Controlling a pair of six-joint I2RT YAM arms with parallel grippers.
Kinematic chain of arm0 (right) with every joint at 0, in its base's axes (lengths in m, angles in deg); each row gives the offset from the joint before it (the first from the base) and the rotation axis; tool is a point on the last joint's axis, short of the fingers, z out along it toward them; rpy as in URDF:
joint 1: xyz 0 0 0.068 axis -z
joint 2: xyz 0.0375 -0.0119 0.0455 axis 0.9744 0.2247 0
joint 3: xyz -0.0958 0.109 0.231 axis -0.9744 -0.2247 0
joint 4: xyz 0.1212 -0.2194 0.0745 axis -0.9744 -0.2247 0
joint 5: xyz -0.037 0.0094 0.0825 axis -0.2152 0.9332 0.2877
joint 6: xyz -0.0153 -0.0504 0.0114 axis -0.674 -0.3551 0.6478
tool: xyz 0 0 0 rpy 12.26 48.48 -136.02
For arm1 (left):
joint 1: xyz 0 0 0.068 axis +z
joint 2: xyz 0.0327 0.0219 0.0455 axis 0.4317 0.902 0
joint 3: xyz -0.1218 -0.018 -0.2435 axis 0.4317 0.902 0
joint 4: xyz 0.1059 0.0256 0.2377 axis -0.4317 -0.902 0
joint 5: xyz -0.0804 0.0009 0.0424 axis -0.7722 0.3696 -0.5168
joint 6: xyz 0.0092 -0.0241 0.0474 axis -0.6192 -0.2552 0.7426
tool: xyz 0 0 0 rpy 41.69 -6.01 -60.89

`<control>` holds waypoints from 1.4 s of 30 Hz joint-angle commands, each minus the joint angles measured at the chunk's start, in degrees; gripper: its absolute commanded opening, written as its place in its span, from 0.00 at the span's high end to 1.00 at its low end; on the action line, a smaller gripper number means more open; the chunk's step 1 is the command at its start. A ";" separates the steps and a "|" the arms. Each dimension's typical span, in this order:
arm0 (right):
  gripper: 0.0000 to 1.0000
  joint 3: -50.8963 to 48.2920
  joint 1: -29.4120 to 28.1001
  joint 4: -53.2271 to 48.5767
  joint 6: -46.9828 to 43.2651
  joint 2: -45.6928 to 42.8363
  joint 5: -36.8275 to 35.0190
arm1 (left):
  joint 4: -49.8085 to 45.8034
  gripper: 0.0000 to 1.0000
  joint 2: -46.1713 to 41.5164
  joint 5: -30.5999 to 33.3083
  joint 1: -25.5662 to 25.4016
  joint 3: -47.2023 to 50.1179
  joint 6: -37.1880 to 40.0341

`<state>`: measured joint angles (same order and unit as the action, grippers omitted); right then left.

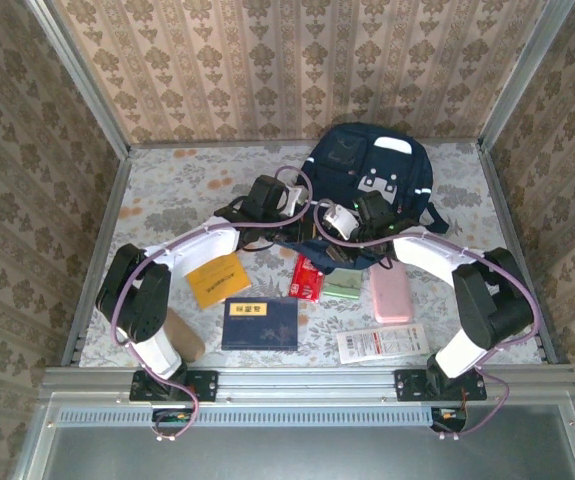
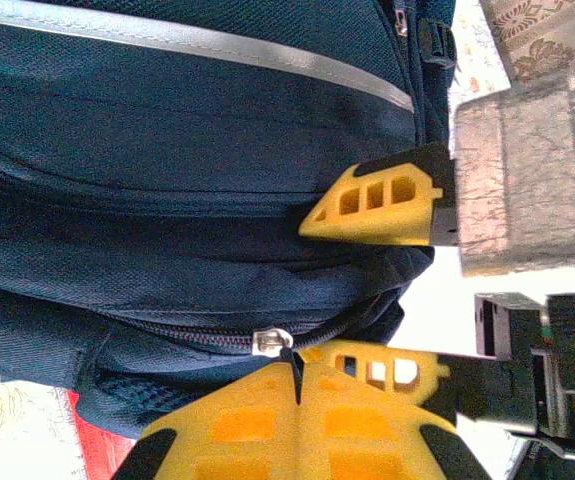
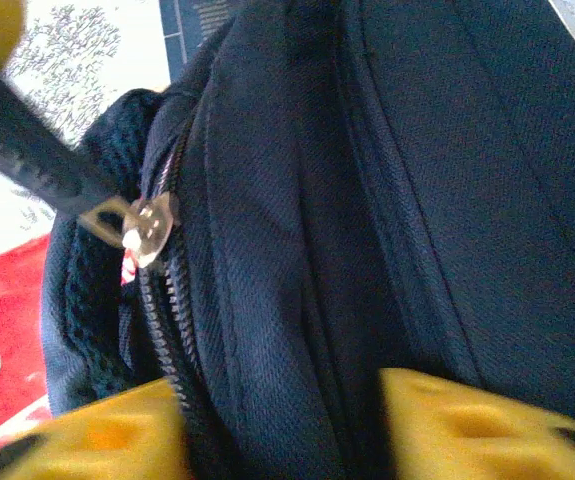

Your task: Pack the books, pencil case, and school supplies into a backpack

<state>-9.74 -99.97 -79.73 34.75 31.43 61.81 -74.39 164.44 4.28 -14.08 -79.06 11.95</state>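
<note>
- Backpack: flat on the desk, far centre-right; long axis near-to-far, leaning right; white-patch end pointing to the far wall, zippered end pointing to the arms
- Left end effector: clenched on the black zipper pull cord at the backpack's near end; cord straight to the silver zipper slider
- Right end effector: fingers apart, astride a fold of backpack fabric just beside the slider; clamped or released cannot be told
- Just nearer than the backpack, left to right: yellow-orange book, tilted; red packet; pale green packet; pink pencil case, long axis near-to-far
- Closest to the arms: dark blue book, long axis left-right, yellow label at its far edge; white packet, long axis left-right, right end slightly farther
</note>
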 commanded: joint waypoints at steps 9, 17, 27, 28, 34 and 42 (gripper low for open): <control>1.00 -3.81 -0.18 8.57 3.34 -6.15 -3.37 | -4.80 1.00 1.95 4.36 0.17 -2.54 3.98; 1.00 -6.62 -0.31 10.42 7.79 -10.93 -1.89 | -7.28 1.00 2.10 13.69 -0.76 -4.47 6.98; 1.00 -9.51 -0.71 10.14 6.37 -17.60 -4.28 | -8.70 1.00 0.81 22.75 -0.87 -5.22 8.93; 1.00 -9.80 -0.80 10.16 6.11 -18.11 -4.48 | -8.77 1.00 0.35 23.36 -0.86 -5.07 8.99; 1.00 -10.38 -0.77 10.17 5.50 -19.90 -4.19 | -8.45 1.00 -1.37 24.23 -0.03 -3.74 8.93; 1.00 -11.31 -0.77 10.20 2.57 -22.10 3.19 | -0.35 0.77 -6.39 2.58 3.40 -0.41 9.19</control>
<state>-21.14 -100.48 -72.97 38.90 13.14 59.58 -78.56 162.04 16.84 -12.27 -80.80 20.19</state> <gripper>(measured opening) 0.094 0.152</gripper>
